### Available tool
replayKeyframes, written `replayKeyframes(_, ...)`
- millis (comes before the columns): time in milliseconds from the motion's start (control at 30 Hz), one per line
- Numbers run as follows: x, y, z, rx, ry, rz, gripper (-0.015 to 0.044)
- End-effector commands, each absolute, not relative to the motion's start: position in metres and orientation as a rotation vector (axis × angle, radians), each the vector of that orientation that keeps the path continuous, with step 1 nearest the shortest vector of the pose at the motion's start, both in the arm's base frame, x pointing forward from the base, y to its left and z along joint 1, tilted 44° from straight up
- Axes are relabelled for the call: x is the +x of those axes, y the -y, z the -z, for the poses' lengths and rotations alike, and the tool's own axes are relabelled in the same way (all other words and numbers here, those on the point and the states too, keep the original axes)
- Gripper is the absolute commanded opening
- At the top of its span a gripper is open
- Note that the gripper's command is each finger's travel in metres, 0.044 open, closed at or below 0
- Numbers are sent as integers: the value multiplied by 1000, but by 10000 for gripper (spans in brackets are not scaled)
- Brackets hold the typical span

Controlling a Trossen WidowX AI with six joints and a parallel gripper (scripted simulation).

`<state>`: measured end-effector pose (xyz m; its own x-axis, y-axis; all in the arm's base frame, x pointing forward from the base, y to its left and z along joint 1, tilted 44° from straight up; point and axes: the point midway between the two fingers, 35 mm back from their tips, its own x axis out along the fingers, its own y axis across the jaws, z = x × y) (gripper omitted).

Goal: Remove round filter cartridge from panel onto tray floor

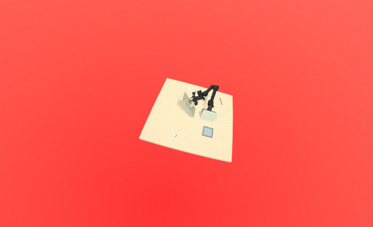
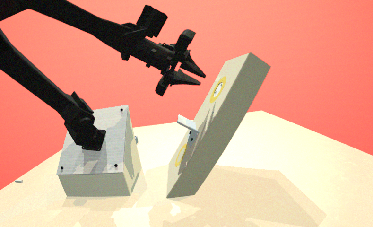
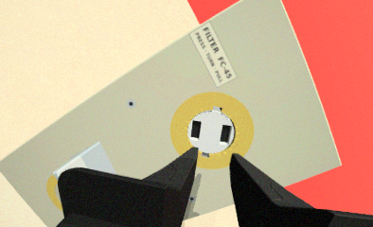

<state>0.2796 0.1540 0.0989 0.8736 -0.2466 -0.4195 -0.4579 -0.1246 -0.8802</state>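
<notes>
Red backdrop surrounds the cream counter, on which we see a tilted grey service panel. Our gripper hovers in the air, its fingers set to a narrow gap and holding nothing. Just ahead of the fingertips, not touching them, the round white filter cartridge sits flush in the panel inside a yellow ring, its two dark slots facing us. Beyond it, further up the panel, a label reads FILTER FC-45. Below and behind the gripper, a white bracket juts from the panel. Far behind us on the counter lies the tray.
</notes>
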Motion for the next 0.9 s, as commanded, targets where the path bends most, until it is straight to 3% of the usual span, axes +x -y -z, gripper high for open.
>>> replayKeyframes(0, 285, -152, -95, -1718, -548, -202, 113)
replayKeyframes(867, 315, -141, -82, -1722, -541, -196, 113)
